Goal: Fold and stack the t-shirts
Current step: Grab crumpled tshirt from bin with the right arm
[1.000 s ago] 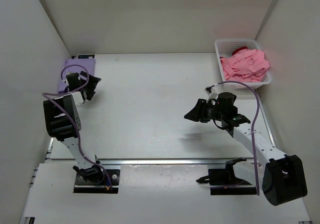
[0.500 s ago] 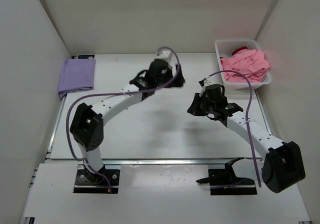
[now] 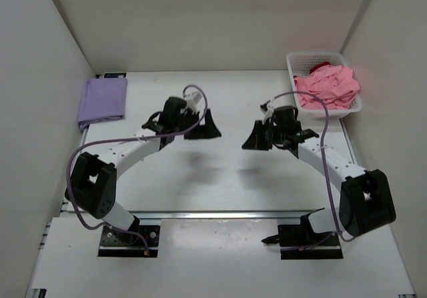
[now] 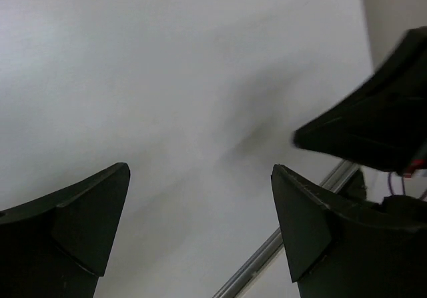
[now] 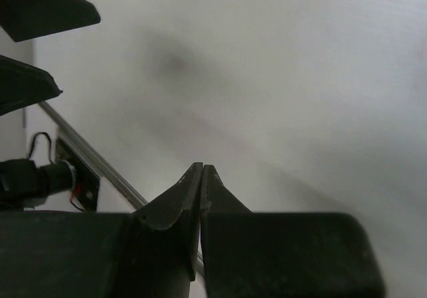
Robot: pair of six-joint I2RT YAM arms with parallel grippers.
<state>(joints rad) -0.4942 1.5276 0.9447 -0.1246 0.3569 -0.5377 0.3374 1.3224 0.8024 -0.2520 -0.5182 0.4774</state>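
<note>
Our left pincer (image 3: 208, 126) apart and right pincer (image 3: 251, 142) together hang close mid-frame, so we risk them colliding

White table (image 3: 227, 105) boxed by plain white walls (image 3: 200, 25) on three sides; metal rail (image 3: 220, 213) along near edge; soft, even light.

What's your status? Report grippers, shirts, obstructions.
Left gripper open, empty; right gripper shut, empty. Lavender shirt folded far left; pink shirt, dark red shirt in basket. No obstruction seen.

Left claw (image 4: 199, 170) spread wide, white table (image 4: 167, 58) below
</note>
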